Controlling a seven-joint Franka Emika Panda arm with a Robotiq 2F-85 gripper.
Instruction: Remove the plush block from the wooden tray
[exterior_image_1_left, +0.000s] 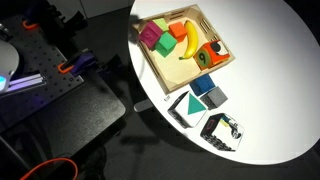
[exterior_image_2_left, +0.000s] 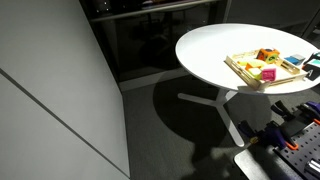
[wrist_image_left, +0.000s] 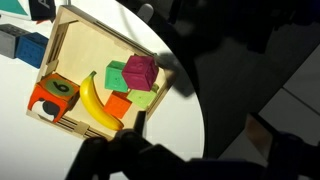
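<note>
A round white bench (exterior_image_1_left: 275, 60) holds the wooden tray (exterior_image_1_left: 150, 62). The plush block (exterior_image_1_left: 210, 52) sits inside the tray, in one corner. It is orange with green and dark marks. In the wrist view the plush block (wrist_image_left: 52, 97) is at the lower left corner of the tray (wrist_image_left: 95, 28), close to the rim on two sides.

A yellow banana (wrist_image_left: 97, 103) lies right beside the plush block in the tray. Next to the banana is a plain red-orange piece (wrist_image_left: 118, 106). A green block (wrist_image_left: 118, 75) and a magenta block (wrist_image_left: 140, 70) sit close together past it, and they look like they touch.

Outside the tray, on the bench, there are a blue block and a gray block just beside the tray's rim. A black-and-white patterned box (exterior_image_1_left: 222, 131) stands a little farther off, near the edge of the bench.

The fingers (wrist_image_left: 120, 155) show only as dark, blurry shapes at the bottom of the wrist view. They are spread wide apart. They are up above the bench, apart from the plush block, and they hold nothing that I can see.

In an exterior view the tray (exterior_image_2_left: 262, 70) looks small and far away on the bench.
</note>
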